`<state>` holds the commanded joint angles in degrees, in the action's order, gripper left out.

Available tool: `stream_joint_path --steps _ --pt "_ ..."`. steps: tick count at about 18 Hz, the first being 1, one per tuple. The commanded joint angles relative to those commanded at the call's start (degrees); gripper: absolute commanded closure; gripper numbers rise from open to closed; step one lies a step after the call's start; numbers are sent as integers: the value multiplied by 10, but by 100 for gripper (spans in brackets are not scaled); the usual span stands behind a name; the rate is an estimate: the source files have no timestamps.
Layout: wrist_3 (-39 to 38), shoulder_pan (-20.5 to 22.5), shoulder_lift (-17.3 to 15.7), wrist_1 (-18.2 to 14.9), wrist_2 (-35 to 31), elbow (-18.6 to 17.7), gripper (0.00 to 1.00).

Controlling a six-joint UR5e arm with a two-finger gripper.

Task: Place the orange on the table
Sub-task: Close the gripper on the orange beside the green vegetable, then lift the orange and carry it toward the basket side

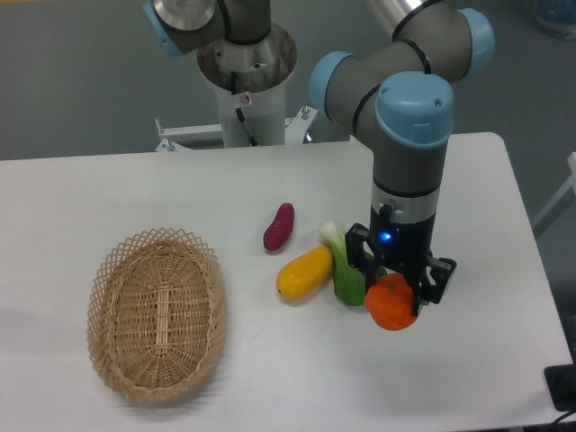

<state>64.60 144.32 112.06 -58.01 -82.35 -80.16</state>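
Observation:
The orange (391, 304) is a small round bright fruit at the right of the white table (108, 193), just right of a green vegetable. My gripper (396, 290) points down at a slant over it, with its black fingers on either side of the orange. The fingers appear closed on the fruit. The orange is above the table top; it does not rest on the surface. Its upper part is hidden by the gripper.
A green leafy vegetable (345, 270), an elongated yellow fruit (304, 273) and a purple sweet potato (278, 227) lie left of the orange. An oval wicker basket (156, 311) stands at the front left. The table's right edge is near.

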Motion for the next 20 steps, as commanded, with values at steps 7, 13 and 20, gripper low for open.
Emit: stream_joint_path --steps 7,13,20 --pt "-4 -1 3 0 -1 -1 34" --pt "-46 -11 17 5 -3 -4 35" --pt "-217 -54 69 46 -5 -11 35"
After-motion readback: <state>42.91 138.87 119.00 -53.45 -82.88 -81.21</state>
